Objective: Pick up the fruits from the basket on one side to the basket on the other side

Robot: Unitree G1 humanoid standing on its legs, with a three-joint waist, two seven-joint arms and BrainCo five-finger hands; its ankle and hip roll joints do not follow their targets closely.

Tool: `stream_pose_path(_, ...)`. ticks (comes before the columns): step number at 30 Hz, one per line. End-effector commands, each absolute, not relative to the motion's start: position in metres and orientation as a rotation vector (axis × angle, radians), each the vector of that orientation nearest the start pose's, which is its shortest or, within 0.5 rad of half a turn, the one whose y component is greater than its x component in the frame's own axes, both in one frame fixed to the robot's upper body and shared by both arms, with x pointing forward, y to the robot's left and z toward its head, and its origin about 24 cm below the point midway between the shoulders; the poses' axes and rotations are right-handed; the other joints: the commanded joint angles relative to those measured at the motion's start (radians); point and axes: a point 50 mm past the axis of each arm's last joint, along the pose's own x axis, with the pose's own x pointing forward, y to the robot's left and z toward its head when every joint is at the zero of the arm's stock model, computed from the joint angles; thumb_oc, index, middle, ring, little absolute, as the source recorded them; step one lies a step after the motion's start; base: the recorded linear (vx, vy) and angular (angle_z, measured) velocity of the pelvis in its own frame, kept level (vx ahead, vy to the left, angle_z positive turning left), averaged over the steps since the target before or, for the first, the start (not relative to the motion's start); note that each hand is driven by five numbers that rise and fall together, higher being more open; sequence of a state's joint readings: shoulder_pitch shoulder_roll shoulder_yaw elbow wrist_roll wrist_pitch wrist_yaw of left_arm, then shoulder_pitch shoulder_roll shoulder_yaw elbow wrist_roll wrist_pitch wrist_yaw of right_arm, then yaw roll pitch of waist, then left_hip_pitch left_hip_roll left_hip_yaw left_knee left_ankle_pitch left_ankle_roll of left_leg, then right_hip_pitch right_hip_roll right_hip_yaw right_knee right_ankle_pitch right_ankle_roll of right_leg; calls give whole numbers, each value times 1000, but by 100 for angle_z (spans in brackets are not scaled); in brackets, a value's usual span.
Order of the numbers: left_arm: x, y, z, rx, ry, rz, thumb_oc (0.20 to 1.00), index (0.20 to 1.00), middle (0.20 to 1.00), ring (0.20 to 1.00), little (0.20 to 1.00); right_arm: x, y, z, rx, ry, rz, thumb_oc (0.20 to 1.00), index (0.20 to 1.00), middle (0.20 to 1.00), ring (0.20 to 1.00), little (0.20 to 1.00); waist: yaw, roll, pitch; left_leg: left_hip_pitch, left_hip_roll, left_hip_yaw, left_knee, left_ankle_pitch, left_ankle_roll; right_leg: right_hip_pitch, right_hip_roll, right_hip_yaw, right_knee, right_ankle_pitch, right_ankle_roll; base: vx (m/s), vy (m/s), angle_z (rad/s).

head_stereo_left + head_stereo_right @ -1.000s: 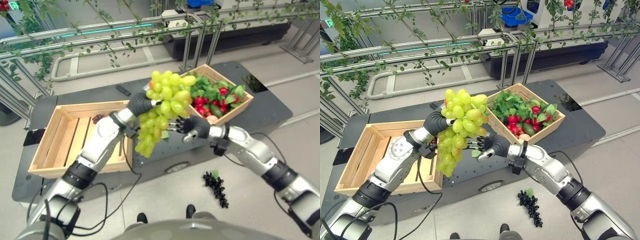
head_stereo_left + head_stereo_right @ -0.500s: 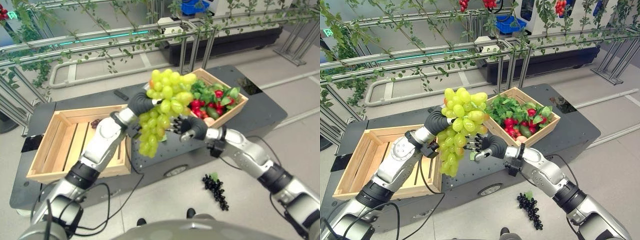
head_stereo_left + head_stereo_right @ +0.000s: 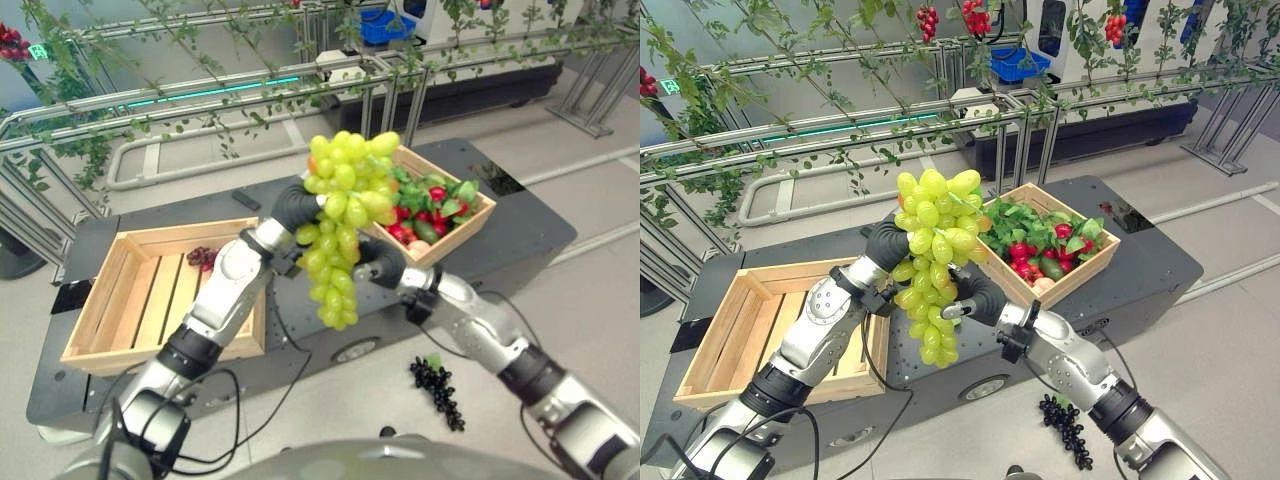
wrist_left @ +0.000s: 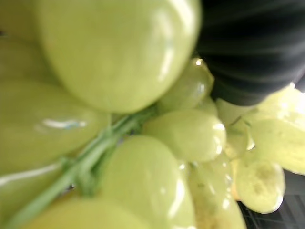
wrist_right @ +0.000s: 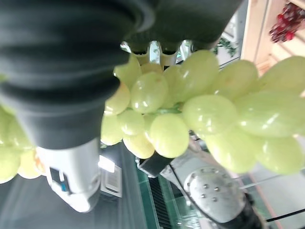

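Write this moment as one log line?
green grapes aloft between baskets | left hand and right hand at bunch | dark grapes on floor

The green grapes [image 3: 342, 219] hang in the air between the two crates, a big bunch of pale, glossy berries, broad at the top and tapering to a dangling tail. The left crate [image 3: 103, 320] is pale slatted wood with a small dark red bunch [image 3: 201, 257] in its far corner. The right crate [image 3: 475, 218] is heaped with greens and red fruit. Black grapes [image 3: 436, 384] lie on the floor.
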State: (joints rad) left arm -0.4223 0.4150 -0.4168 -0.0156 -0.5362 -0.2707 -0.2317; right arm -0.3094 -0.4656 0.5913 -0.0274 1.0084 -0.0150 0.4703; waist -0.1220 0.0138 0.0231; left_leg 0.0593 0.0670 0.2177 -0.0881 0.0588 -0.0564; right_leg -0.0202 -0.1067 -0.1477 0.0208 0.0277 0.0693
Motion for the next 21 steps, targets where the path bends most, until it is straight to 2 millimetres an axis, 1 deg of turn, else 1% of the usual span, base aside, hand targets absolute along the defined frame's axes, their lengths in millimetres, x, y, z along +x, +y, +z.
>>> stream_pose_path(1, 294, 67, 186, -74, -612, -814, 200, 200, 200, 200, 200, 253, -43, 143, 619, -250, 1203, 1000, 1000, 1000, 1000, 1000, -3, -35, 12, 26, -26, -5, 31, -88, 26, -20, -49, 38, 85, -37, 77, 0, 0, 0)
stream_pose_path(8, 293, 57, 187, -100, -611, -825, 200, 200, 200, 200, 200, 245, -30, 146, 684, -223, 1265, 1000, 1000, 1000, 1000, 1000, -3, -36, 15, 25, -27, -4, 31, -87, 27, -22, -51, 39, 87, -34, 76, 0, 0, 0)
stream_pose_path(14, 292, 55, 188, -97, -613, -831, 200, 200, 200, 200, 200, 239, -22, 143, 732, -173, 1308, 1000, 1000, 1000, 1000, 1000, -1, -37, 18, 24, -26, -4, 33, -87, 27, -24, -51, 40, 88, -33, 76, 0, 0, 0)
stream_pose_path(18, 291, 52, 188, -97, -613, -839, 200, 200, 200, 200, 200, 234, -13, 142, 754, -136, 1357, 1000, 1000, 1000, 1000, 1000, 1, -38, 18, 24, -25, -3, 32, -86, 27, -26, -51, 41, 91, -33, 75, 0, 0, 0)
stream_pose_path(19, 291, 49, 188, -94, -614, -848, 200, 200, 200, 200, 200, 231, -8, 142, 762, -115, 1382, 1000, 1000, 1000, 1000, 1000, 2, -38, 19, 23, -25, -3, 32, -86, 26, -27, -50, 41, 91, -33, 74, 0, 0, 0)
stream_pose_path(21, 291, 49, 188, -94, -614, -848, 200, 200, 200, 200, 200, 231, -8, 142, 762, -115, 1382, 1000, 1000, 1000, 1000, 1000, 2, -38, 19, 23, -25, -3, 32, -86, 26, -27, -50, 41, 91, -33, 74, 0, 0, 0)
